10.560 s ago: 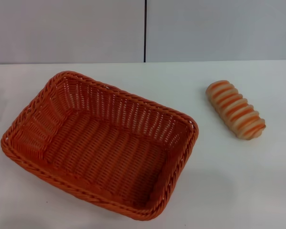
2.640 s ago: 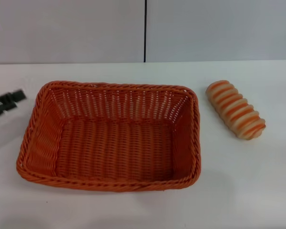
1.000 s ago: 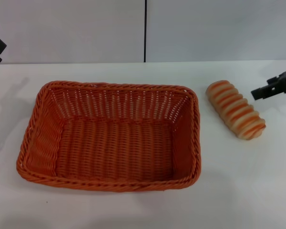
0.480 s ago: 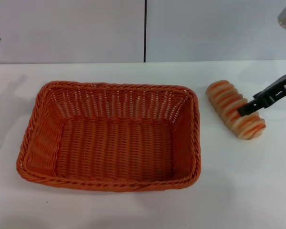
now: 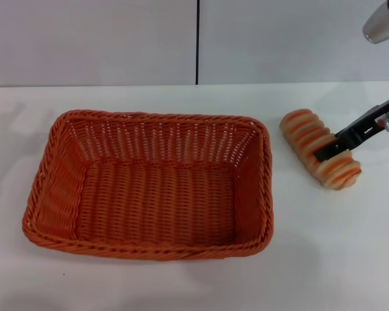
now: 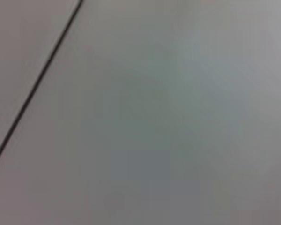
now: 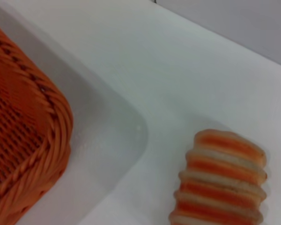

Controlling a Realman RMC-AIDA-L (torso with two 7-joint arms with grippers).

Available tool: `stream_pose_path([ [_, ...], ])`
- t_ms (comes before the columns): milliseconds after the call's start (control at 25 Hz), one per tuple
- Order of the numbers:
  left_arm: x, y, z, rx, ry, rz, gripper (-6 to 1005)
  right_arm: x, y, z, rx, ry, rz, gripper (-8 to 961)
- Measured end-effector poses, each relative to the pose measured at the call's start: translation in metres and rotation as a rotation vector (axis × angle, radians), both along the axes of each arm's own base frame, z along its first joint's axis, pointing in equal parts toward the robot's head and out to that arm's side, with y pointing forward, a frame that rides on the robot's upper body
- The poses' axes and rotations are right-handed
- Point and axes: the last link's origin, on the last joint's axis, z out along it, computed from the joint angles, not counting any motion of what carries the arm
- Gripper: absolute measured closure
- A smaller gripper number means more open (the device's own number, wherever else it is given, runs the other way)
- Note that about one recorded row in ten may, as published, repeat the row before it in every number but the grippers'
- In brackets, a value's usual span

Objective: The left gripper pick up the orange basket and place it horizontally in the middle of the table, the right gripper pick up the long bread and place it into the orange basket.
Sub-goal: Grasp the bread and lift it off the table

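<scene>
The orange basket lies lengthwise across the middle of the white table, with nothing inside it. Its corner also shows in the right wrist view as the orange basket. The long bread rests on the table right of the basket, striped side up, angled toward the front right. My right gripper reaches in from the right, its black tip lying across the loaf's front half. The right wrist view looks down on the long bread. The left gripper is out of view; its wrist view shows only wall.
A grey link of the right arm hangs at the top right corner. A grey wall with a dark vertical seam stands behind the table. Bare tabletop lies in front of the basket and the bread.
The right gripper has come in from the right and down over the bread. The left gripper has left the view at the upper left. Basket and bread have not moved in the last second.
</scene>
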Motion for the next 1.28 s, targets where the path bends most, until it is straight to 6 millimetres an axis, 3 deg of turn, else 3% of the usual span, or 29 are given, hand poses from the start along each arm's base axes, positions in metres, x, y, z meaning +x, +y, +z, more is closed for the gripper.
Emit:
stream_pose_path([
  [1000,-0.004,-0.003,-0.002,0.015,-0.045,0.031,217,-0.002,0.002,-0.017,-0.031,-0.06,0.049,344],
  [1280,-0.005,-0.004,-0.001,0.015,-0.055,0.034,216,-0.005,0.0,-0.013,-0.009,-0.038,0.072,445],
])
